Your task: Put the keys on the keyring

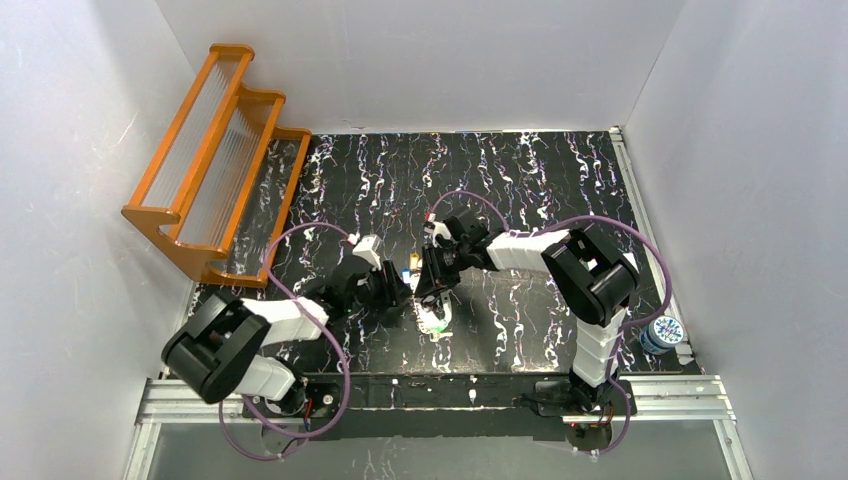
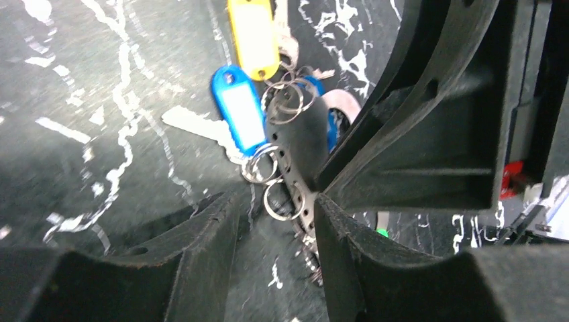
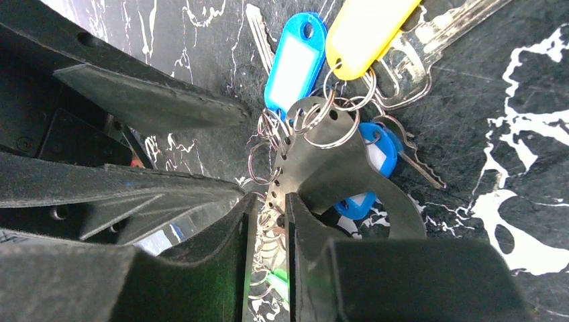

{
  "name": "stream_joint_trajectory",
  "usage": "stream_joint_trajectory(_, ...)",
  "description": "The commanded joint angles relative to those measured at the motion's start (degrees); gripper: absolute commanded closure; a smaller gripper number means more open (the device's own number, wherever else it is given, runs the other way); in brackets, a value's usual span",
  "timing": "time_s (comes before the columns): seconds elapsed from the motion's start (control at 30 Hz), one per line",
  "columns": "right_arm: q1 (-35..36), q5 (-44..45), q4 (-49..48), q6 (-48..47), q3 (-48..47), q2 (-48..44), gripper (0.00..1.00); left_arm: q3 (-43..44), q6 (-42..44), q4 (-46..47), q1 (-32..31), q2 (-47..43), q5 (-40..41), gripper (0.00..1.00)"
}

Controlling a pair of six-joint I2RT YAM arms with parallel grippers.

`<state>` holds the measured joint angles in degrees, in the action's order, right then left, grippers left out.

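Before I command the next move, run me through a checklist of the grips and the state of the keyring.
1. Hold of the right gripper on the keyring: not yet, its jaws are part open around the perforated edge.
2. Is the left gripper free: ok, jaws apart, straddling a small split ring without gripping it.
3. Are the blue tag and yellow tag hung by rings at the keyring: ok.
4. Is the green piece attached: cannot tell, it is mostly hidden behind the right gripper.
5. Room between the two grippers: not ok, they crowd together at the keyring.
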<state>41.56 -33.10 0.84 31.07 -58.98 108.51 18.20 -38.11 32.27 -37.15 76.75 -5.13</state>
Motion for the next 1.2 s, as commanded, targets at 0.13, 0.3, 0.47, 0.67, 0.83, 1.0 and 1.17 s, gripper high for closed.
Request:
stream_joint_trajectory(0.13,-0.3,1.6,0.3,-0.7,1.8,-1.4,0.71,1.8,-2.2,8.2,0.2,9.7,-9.1,0.64)
stream_joint_trajectory(0.3,-0.4,1.4,0.1,-0.8,1.8,-1.3,0.72,0.2,-4.3,11.2,0.3,9.5,-10.8,0.7)
stream_joint_trajectory(0.47,-0.4,0.2,-0.4,-0.2,1.7,-1.0,0.75,-1.1,-6.3,12.2,0.2,8.6,-11.6,0.75)
stream_joint_trajectory(0.67,-0.3,-0.7,-2.2,0.4,2.0,-0.7,0.74,-3.8,-8.2,14.1,0.2,7.3,-10.9,0.75)
stream_joint_trajectory(0.83,-0.4,-1.1,-3.2,0.9,1.9,0.3,0.72,-5.2,-9.9,17.5,0.2,8.6,-10.7,0.75)
stream_joint_trajectory(1.0,-0.3,-1.3,-3.7,1.2,1.1,1.3,0.73,-5.7,-10.5,20.0,0.1,9.8,-10.9,0.77)
stream_joint_trajectory(1.17,-0.4,-2.0,-4.5,1.9,0.7,2.2,0.76,-6.3,-11.0,21.7,0.1,9.7,-10.7,0.78)
